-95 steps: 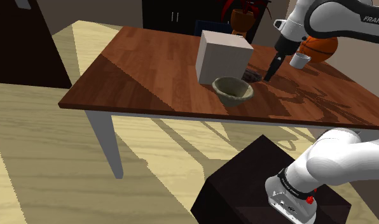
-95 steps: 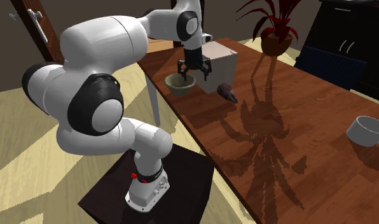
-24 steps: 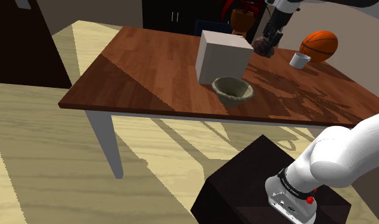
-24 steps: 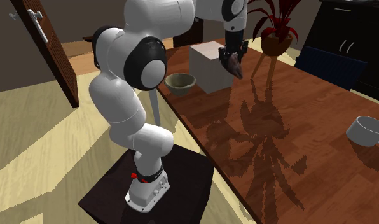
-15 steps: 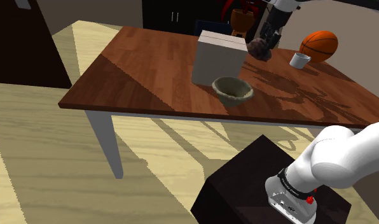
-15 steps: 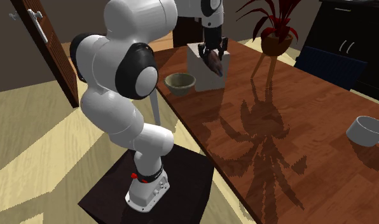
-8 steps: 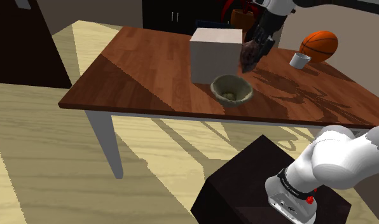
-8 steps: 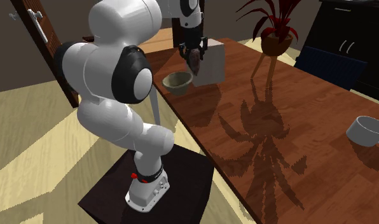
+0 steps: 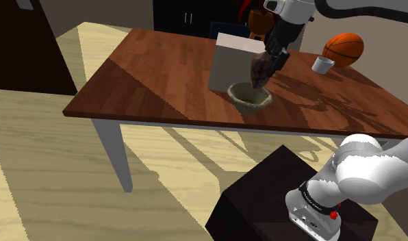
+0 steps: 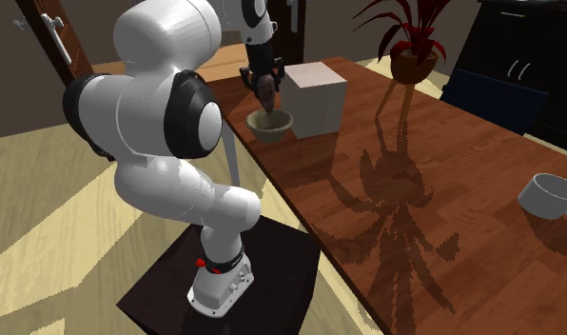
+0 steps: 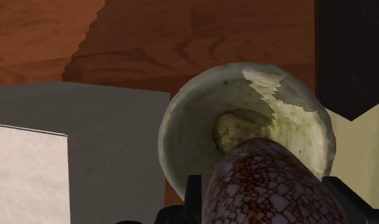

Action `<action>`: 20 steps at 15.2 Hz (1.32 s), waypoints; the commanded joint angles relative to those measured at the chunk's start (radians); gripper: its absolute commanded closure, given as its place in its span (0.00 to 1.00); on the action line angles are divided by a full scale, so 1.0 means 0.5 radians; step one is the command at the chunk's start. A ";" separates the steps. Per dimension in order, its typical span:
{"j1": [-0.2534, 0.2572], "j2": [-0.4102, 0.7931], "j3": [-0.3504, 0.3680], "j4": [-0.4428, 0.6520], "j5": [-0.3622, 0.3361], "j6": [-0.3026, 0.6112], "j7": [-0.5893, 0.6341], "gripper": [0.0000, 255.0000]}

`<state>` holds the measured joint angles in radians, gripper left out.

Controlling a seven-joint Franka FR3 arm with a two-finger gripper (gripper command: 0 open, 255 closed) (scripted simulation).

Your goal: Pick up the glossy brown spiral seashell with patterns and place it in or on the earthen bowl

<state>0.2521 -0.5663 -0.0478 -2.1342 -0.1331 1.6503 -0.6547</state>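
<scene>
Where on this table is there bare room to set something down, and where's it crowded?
The table is bare from the white box out to its end at the shoulder view's left. Another bare stretch lies between the bowl and the cup. Crowded: box and bowl sit close, seashell held just above the bowl.

Overall dim, warm interior light. Hard directional light enters from the far side: the worktop is split by a diagonal line into brighter and darker wood. A spiky plant shadow is cast toward the near side. The floor shows pale sunlit bands between dark ones. All shadow edges are stair-stepped. Wrist view: a jagged lit patch on the bowl inner wall; seashell in shade, mottling dull. Box has one pale face, the rest grey. Soft highlights on the white arm. Object outlines crisp in all views.
</scene>
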 commanded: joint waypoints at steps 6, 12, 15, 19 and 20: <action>0.000 -0.039 -0.001 -0.212 -0.005 0.172 0.026 1.00; -0.001 -0.054 -0.005 -0.346 -0.011 0.291 0.038 1.00; -0.001 -0.054 -0.005 -0.346 -0.011 0.291 0.038 1.00; -0.001 -0.054 -0.005 -0.346 -0.011 0.291 0.038 0.00; -0.001 -0.054 -0.005 -0.346 -0.011 0.291 0.038 0.00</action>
<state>0.2517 -0.5933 -0.0504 -2.3072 -0.1385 1.7957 -0.6356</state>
